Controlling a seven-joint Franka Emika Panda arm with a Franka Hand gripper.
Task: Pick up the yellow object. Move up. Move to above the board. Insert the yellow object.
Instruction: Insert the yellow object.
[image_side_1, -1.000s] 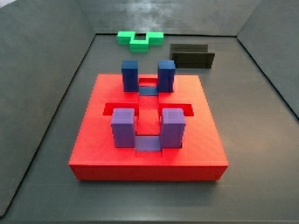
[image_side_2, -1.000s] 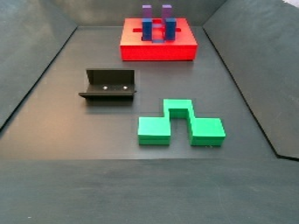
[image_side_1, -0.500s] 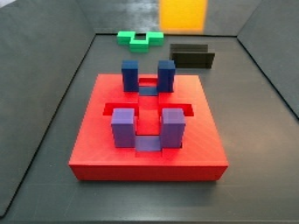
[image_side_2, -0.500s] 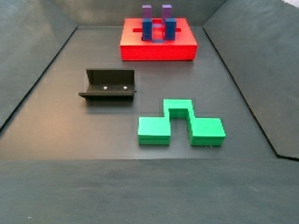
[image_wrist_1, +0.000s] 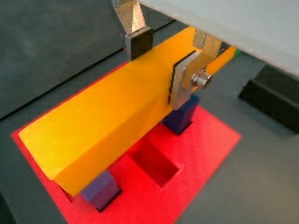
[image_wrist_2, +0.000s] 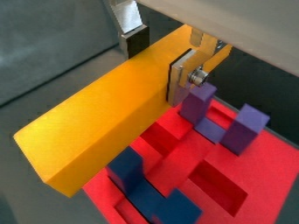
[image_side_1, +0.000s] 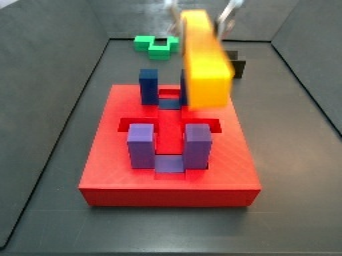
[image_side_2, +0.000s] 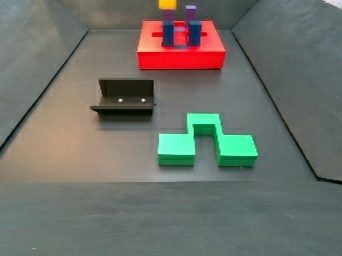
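While my end effector (image_wrist_1: 163, 54) clamps the yellow object (image_wrist_1: 111, 122) near its middle, the bar hangs above the board (image_wrist_2: 222, 179) | stiff, smooth, light I'd judge — long overhang may pivot | mid-length hold steadier | posts (image_wrist_2: 243, 127) flank the slots.

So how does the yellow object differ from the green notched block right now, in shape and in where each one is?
The yellow object is a long plain bar; the green notched block is squat and stepped, with a notch. The yellow object is held off the floor in the hand, above the board; the green notched block lies on the floor, away from the board. The yellow object is clamped between the fingers; nothing touches the green block. Both are plain single-coloured pieces.
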